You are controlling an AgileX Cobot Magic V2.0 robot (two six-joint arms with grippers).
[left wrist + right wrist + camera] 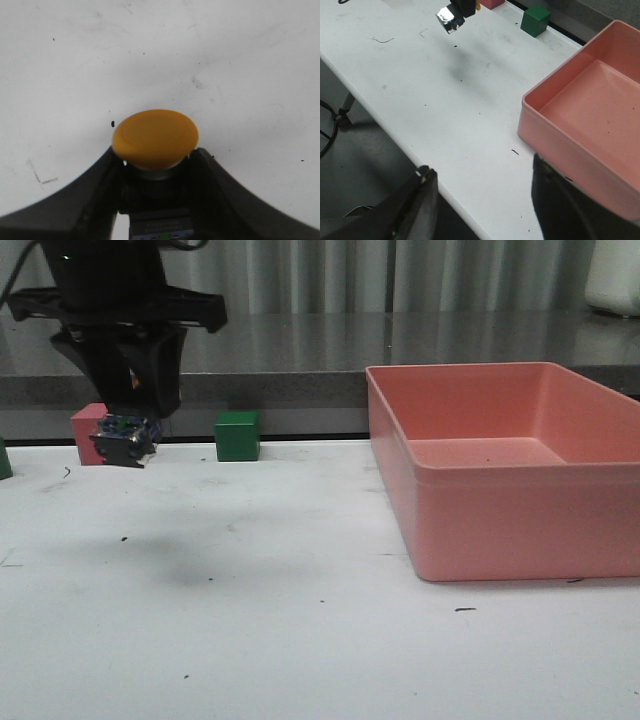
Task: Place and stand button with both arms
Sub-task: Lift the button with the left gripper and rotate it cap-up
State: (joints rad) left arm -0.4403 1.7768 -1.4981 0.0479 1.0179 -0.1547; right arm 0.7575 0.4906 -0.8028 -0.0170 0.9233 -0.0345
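Left arm holds the push-button above the table; right arm waits with its fingers apart.

The left gripper [128, 410] is clamped on the black body of the button [127, 440], which hangs clear of the white table [300, 620] near the red cube [88, 425], well apart from the green cube [238, 435] and the pink bin [500, 470]. It looks small, rigid and light; its smooth yellow cap [155, 137] would likely slip, so the blocky body is the surer hold. The right gripper [482, 200] is empty and spread wide beyond the table's near edge. The tabletop is flat, hard and scuffed, with ample bare space for standing it.
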